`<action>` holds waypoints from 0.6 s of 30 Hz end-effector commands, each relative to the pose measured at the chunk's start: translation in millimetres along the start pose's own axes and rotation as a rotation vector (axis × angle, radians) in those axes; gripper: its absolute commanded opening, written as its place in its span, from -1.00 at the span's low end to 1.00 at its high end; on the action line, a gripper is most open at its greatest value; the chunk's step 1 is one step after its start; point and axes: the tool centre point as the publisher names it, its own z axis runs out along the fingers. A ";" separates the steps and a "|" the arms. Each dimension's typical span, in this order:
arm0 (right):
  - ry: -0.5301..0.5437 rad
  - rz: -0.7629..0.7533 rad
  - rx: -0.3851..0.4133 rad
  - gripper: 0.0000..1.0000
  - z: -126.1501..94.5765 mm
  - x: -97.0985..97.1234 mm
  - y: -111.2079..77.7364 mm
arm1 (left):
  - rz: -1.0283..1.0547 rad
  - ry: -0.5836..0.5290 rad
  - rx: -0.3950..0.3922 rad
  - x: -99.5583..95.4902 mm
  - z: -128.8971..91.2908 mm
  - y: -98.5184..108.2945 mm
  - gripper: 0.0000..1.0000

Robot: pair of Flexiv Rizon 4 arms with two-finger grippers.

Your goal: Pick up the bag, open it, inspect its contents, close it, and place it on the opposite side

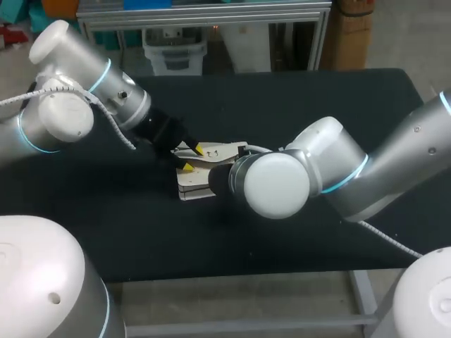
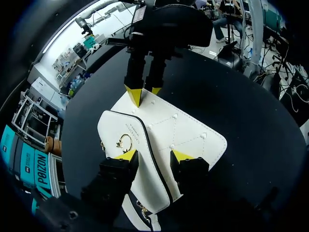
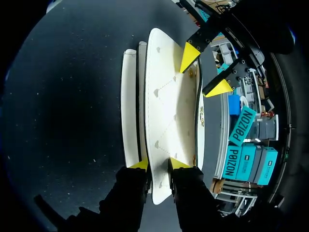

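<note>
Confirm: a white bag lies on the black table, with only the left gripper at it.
Not quite: the left gripper and the right gripper are both at the white bag on the black table; the left wrist view shows it.

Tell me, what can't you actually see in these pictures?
- The bag: contents hidden by its flap in every view; largely covered by the right arm in the head view.
- The right gripper: hidden behind that arm in the head view.
</note>
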 end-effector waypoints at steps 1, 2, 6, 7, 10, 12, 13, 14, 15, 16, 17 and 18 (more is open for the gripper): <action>-0.004 0.000 0.006 -0.53 1.0 1.8 2.1 | 0.002 -0.043 0.030 1.7 -8.4 -0.4 -0.13; -0.005 -0.001 0.006 -0.53 0.8 1.7 2.1 | 0.001 -0.052 0.035 -0.2 -9.7 -0.5 -0.20; -0.005 -0.001 0.005 -0.53 0.6 1.6 2.2 | -0.009 -0.086 0.048 -7.3 -11.1 1.1 -0.29; -0.005 -0.001 0.005 -0.53 0.5 1.6 2.2 | -0.008 -0.087 0.059 -8.5 -11.7 1.7 -0.28; -0.005 -0.002 0.007 -0.54 -0.4 1.3 1.8 | 0.004 -0.077 0.109 -9.4 -15.2 3.1 -0.28; -0.005 -0.002 0.009 -0.53 -1.1 1.1 0.9 | 0.016 -0.073 0.126 -7.9 -18.3 2.4 -0.24; -0.006 -0.001 0.010 -0.53 -1.4 0.9 0.5 | 0.027 -0.064 0.144 -6.6 -19.8 1.5 -0.21; -0.006 -0.001 0.011 -0.53 -1.5 0.8 0.2 | 0.042 -0.058 0.155 -5.1 -21.5 0.7 -0.20; -0.007 -0.001 0.011 -0.53 -1.6 0.7 0.1 | 0.053 -0.048 0.156 -3.6 -22.3 -0.4 -0.18; -0.007 -0.001 0.011 -0.52 -1.6 0.6 0.0 | 0.064 -0.041 0.167 -2.5 -23.3 -1.4 -0.16; -0.007 0.000 0.012 -0.52 -1.5 0.5 -0.1 | 0.081 -0.034 0.201 -1.3 -26.2 -1.4 -0.11; -0.007 0.000 0.011 -0.52 -1.5 0.5 -0.2 | 0.087 -0.041 0.219 -0.7 -29.5 -0.8 -0.10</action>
